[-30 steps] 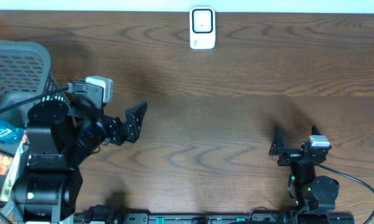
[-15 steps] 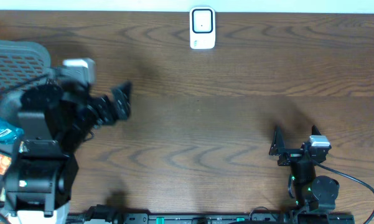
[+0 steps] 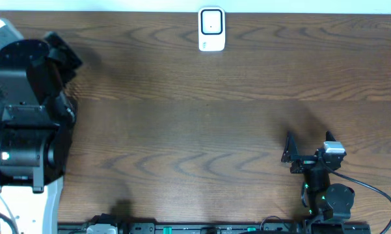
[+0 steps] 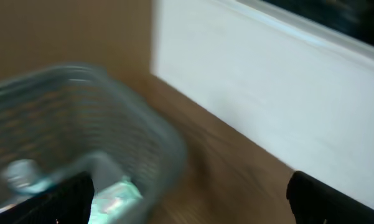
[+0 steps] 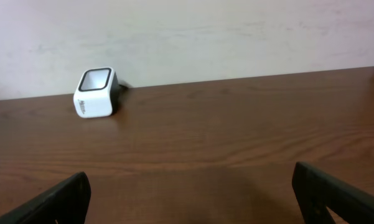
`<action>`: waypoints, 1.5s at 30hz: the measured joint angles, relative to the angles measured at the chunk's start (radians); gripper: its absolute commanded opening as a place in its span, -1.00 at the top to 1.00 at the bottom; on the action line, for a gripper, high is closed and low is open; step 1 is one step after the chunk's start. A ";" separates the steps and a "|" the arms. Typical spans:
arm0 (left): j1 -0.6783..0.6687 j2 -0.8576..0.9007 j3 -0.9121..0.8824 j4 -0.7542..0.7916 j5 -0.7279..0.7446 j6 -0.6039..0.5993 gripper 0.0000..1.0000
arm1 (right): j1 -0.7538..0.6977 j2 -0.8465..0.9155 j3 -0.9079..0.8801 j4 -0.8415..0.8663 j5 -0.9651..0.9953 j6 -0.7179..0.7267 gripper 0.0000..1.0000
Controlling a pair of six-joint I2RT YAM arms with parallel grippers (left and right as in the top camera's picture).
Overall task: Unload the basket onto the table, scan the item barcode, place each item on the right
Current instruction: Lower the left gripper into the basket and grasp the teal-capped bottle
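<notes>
- We take the item to be one of the goods in the grey mesh plastic basket (image 4: 150, 127) at the far left of the dark brown wooden table (image 3: 215, 130). The left wrist view is blurred, so we cannot tell which one is meant or where its barcode sits.
- The rounded, clear blue-tinted bottle-like piece (image 4: 22, 174) is probably light, stiff and a little slippery. We would take it across its body with the jaws on opposite sides, leaving the label uncovered.
- The flat white-and-green packet (image 4: 115, 194) just beside it looks light and likely soft. We would pinch it gently by its narrow sides, so that it neither crumples nor bends the printed face.
- As for looks, the bottle-like piece shows as a pale glassy blob. The packet shows as a white slab with green print. No finer detail can be read.
- The left gripper (image 4: 188, 186) hovers over the basket's right rim. Its jaws are spread wide with nothing between them.
- The right gripper (image 5: 190, 183) sits low at the near right, with its jaws likewise spread and empty. It faces the small white cube-shaped scanner with a dark window (image 5: 94, 93), which stands at the far middle of the table by the wall.
- The goods lie well apart from that scanner, so we judge that a firm hold will be needed for the carry.
</notes>
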 measured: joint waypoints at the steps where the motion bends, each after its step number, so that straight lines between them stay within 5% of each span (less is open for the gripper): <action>1: 0.008 0.005 0.000 -0.001 -0.039 -0.022 -0.96 | 0.000 0.000 0.000 0.000 0.000 0.000 -0.99; 10: 0.248 0.063 0.007 -0.028 -0.124 -0.174 -0.96 | 0.000 0.000 0.000 0.000 0.000 0.000 -0.98; 22: 0.710 0.294 0.008 -0.151 0.293 -0.366 -0.96 | 0.000 0.000 0.000 0.000 0.000 0.000 -0.99; 45: 0.770 0.502 0.008 -0.249 0.410 -0.498 -0.96 | 0.000 0.000 0.000 0.000 0.000 0.000 -0.98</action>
